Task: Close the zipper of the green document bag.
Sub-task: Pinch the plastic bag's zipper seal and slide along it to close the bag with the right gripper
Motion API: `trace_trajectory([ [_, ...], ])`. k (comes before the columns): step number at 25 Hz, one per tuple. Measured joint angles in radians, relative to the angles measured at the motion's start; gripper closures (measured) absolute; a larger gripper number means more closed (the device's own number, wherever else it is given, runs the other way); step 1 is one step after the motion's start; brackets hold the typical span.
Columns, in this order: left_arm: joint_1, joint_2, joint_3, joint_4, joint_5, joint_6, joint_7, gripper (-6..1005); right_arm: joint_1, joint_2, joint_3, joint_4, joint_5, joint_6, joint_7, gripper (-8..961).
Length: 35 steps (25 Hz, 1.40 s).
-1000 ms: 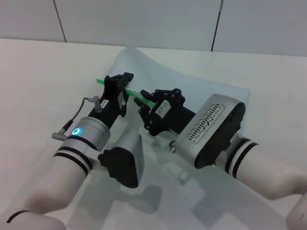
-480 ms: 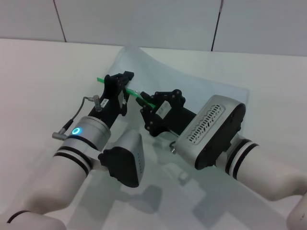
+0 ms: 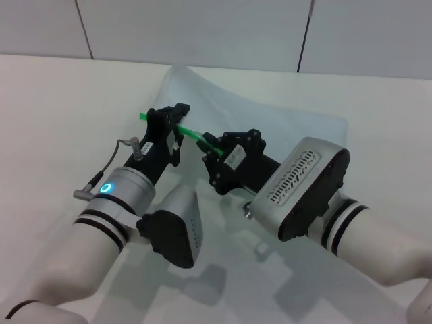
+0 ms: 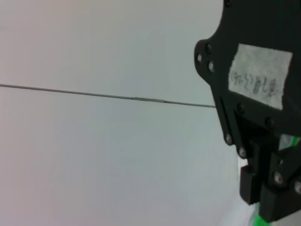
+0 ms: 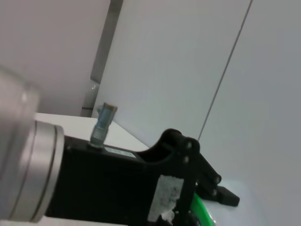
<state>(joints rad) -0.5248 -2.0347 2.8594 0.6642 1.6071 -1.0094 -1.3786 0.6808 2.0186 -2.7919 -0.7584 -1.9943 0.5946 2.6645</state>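
Right arm is sliding back along the raised green edge, away from the left gripper.

The bag point(image 3: 283, 128) is lying on the white table point(image 3: 54, 101); left gripper point(image 3: 177, 116) is clenching the zipper point(image 3: 191, 133) end, right gripper point(image 3: 214, 146) is grasping its slider, mid-pull; next, steady tension along the strip.

Zipper point(image 3: 192, 133) slider tab hidden behind right pincer point(image 3: 214, 150)

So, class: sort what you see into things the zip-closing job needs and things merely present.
Needed:
- zipper
- green document bag
- left tool, gripping the zipper
- right tool, gripping the zipper

Merely present:
- white table
- wall panels
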Motion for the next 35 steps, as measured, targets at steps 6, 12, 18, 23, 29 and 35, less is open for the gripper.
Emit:
trace_trajectory([
  [6,0.002,0.001,0.000,-0.002,0.007,0.000,-0.005,932,-0.006,0.000,0.000,0.012,0.005,0.002,0.001,868],
  [12,0.002,0.001,0.000,-0.002,0.007,0.000,-0.006,930,-0.014,0.000,0.000,0.015,0.006,0.002,0.003,868],
  [18,0.002,0.001,0.000,-0.002,0.016,0.000,-0.014,929,-0.017,-0.001,0.000,0.016,0.006,0.002,0.002,867],
  [23,0.003,0.001,0.000,-0.003,0.017,0.000,-0.021,928,-0.020,-0.001,0.001,0.020,0.007,0.002,0.004,867],
  [29,0.003,0.001,0.000,-0.003,0.018,0.003,-0.021,926,-0.041,-0.003,0.018,0.028,0.008,0.002,0.003,867],
  [35,0.004,0.001,0.000,-0.005,0.019,0.008,-0.021,925,-0.056,-0.007,0.030,0.030,0.008,0.002,0.001,867],
])
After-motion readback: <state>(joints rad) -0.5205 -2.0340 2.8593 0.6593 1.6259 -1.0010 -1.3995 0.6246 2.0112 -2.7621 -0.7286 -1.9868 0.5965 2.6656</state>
